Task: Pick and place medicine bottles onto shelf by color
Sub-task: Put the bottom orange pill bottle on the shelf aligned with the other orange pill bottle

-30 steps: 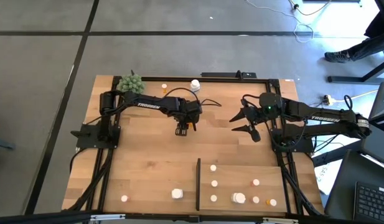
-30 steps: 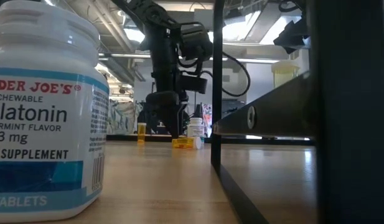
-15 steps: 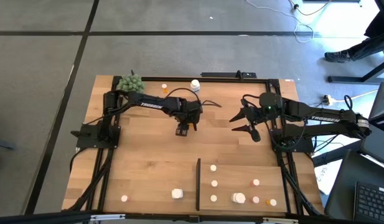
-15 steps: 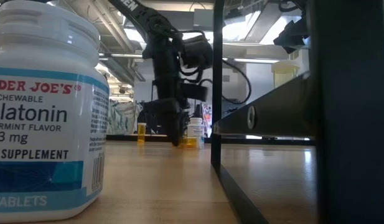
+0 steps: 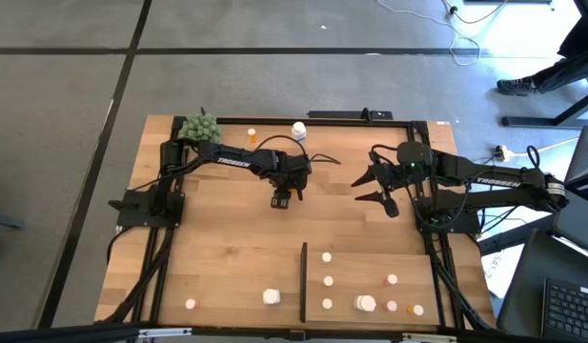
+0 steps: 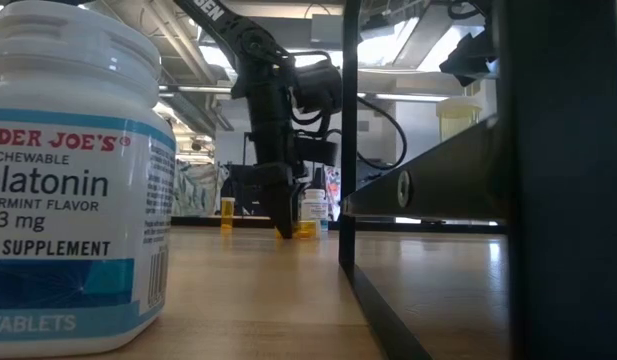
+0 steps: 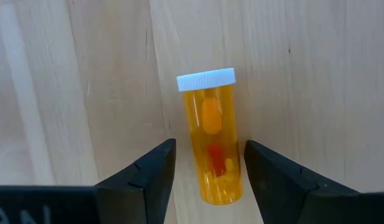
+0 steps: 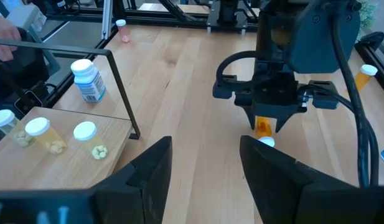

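An orange medicine bottle (image 7: 211,124) with a white cap lies on its side on the tabletop. My left gripper (image 7: 209,146) is open and points steeply down over it, one finger on either side of the bottle's bottom end, with a gap on each side. In the high view this gripper (image 5: 284,198) is at mid-table and hides the bottle. The low view shows its fingertips (image 6: 283,225) near the wood beside the bottle (image 6: 306,229). My right gripper (image 5: 377,188) waits open above the table's right part. The shelf (image 5: 370,267), near right, carries several bottles.
A black strip (image 5: 304,281) edges the shelf's left side. Loose bottles stand at the far edge (image 5: 253,134) (image 5: 298,130) and near left (image 5: 191,304) (image 5: 271,296). A green plant ball (image 5: 200,126) sits at the far left. A large white bottle (image 6: 78,180) fills the low view's left.
My left gripper has sunk toward the table and now stands astride the lying orange bottle, its fingers as wide as before. The bottle has stayed where it was.
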`<state>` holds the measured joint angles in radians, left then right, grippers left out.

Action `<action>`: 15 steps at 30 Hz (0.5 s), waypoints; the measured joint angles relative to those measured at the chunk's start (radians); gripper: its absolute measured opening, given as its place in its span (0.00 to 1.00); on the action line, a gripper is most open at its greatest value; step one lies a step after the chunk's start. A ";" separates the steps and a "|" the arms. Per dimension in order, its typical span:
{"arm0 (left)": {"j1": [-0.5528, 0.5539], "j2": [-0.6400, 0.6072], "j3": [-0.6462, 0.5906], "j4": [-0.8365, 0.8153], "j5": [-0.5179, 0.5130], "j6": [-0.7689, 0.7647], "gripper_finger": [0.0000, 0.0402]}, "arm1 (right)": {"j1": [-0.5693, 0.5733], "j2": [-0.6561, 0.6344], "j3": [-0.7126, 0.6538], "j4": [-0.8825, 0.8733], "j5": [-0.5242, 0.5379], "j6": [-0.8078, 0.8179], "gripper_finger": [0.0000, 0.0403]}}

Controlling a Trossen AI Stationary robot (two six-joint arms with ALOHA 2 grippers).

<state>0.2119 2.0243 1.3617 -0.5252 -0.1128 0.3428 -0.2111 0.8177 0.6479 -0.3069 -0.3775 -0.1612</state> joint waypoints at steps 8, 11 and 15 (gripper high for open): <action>-0.001 0.001 0.000 -0.032 -0.005 -0.046 0.47 | 0.000 0.000 0.000 0.000 0.000 0.000 0.48; -0.001 0.002 0.000 -0.055 -0.005 -0.065 0.47 | 0.000 0.000 0.000 0.000 0.000 0.000 0.48; -0.001 0.002 0.000 -0.055 -0.005 -0.071 0.46 | 0.000 0.000 0.000 0.000 0.000 0.000 0.48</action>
<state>0.2111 2.0262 1.3613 -0.5804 -0.1173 0.2722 -0.2111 0.8177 0.6476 -0.3073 -0.3775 -0.1612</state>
